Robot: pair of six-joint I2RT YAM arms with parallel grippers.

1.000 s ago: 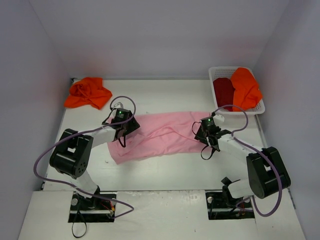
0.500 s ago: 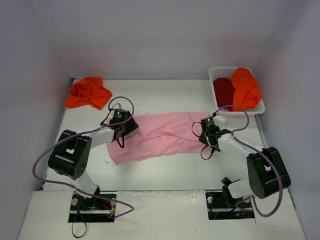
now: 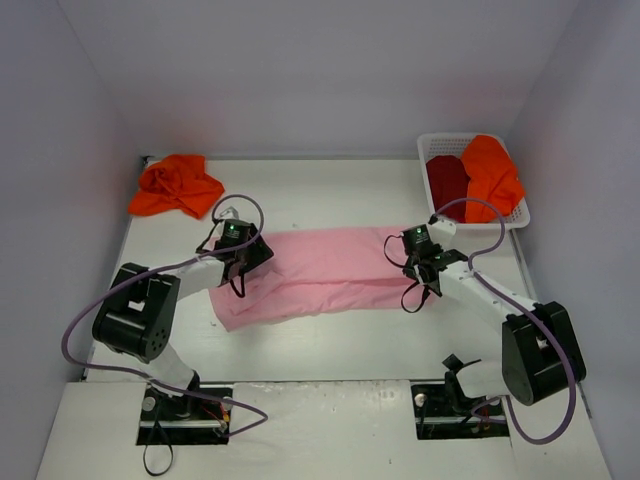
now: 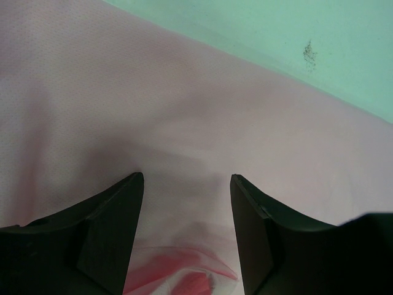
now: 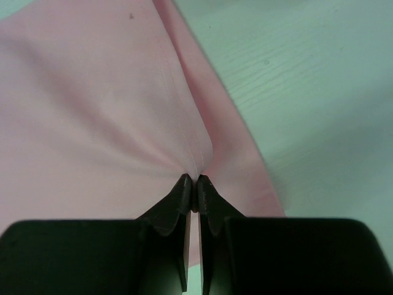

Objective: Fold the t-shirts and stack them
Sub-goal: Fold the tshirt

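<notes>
Barely begun: nothing folded or stacked. Spread flat mid-table between both grippers: the pink t-shirt (image 3: pixel 320 270). Pinching its right edge with the right gripper (image 5: pixel 191 183), jaws closed on a ridge of cloth. Hovering over its left end with the left gripper (image 4: pixel 187 184), jaws apart, gripping nothing. Left to handle: orange t-shirt (image 3: pixel 175 186) crumpled far left; second orange t-shirt (image 3: pixel 491 175) and dark red t-shirt (image 3: pixel 446 180) in the basket (image 3: pixel 440 141), far right.

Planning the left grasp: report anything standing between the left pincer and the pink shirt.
Nothing visible. The left pincer stands open right over the pink shirt, only bare cloth beneath. The right pincer is shut on the shirt's edge.
</notes>
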